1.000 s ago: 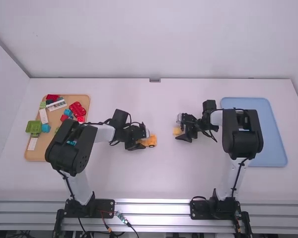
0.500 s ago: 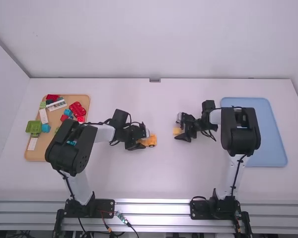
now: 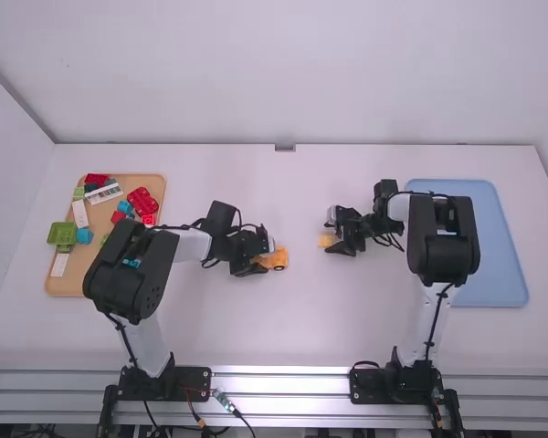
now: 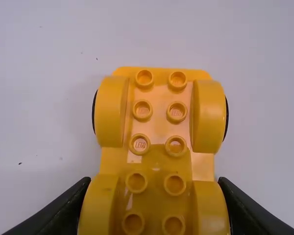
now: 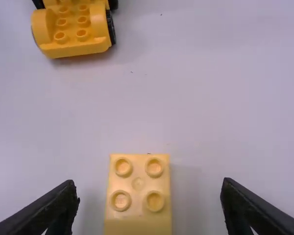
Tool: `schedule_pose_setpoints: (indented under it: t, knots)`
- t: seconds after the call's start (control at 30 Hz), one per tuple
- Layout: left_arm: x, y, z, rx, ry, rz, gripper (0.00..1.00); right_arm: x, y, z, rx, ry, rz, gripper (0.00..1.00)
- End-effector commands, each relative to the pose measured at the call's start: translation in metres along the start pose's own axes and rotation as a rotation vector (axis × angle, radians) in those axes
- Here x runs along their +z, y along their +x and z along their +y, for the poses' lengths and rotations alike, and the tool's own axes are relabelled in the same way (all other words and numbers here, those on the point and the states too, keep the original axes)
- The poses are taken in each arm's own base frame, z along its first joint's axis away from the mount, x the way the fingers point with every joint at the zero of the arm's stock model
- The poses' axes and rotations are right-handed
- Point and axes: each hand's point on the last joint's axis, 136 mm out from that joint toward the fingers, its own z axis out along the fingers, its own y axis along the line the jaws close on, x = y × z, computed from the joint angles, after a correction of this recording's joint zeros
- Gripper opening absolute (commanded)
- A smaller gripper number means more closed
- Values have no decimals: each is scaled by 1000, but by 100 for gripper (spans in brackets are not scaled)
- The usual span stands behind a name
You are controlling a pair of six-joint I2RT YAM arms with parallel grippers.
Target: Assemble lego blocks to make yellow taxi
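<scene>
Left of the middle of the white table [image 3: 292, 328], clamped in the left gripper [image 4: 154, 183]: a yellow wheeled base [image 4: 159, 120], upright, studs facing up. Judging by the fit, held firmly, with one finger at the near flank and one at the far, beside the arches of the left end. To the right of that and slightly farther off, a pale yellow block [image 5: 138, 210], also studs up, standing between the widely parted fingers of the right gripper [image 5: 149, 187], with a gap on either side. At the left, a wooden tray [image 3: 68, 287] with loose bricks [image 3: 140, 199]; at the right, a blue tray [image 3: 507, 292].

Probably light, hard plastic: stiff all through, no give under a squeeze, unlikely to break. Smooth on the sides, hence liable to twist or slide in a high or lopsided pinch. Best taken by the two opposite flat sides, pads square and level, below the studs but clear of the bottom edge, to leave the underside free for joining.

Next, most likely: close evenly on the pale yellow block, lift straight, carry left and press down onto the bare studs of the wheeled base. Expect little weight but a fair push at the joint, so grip snugly. Keep the wheeled base braced meanwhile; apt to roll once loosened. Main risk: pressing at a tilt, then skewing in the grip.
</scene>
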Motion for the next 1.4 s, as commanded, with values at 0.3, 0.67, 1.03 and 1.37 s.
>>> schedule_pose_setpoints:
  t: [0.3,0.67,1.03,1.37]
  knots:
    - [3,17,-7,-40,14,93,2,10,12,4,100,11,-3,62]
    - [4,18,-8,-33,6,87,2,10,12,5,107,9,-3,49]
    - [5,24,-15,15,28,99,2,14,9,7,107,-4,-2,45]
    - [6,25,-15,24,14,91,2,8,2,9,134,-44,9,26]
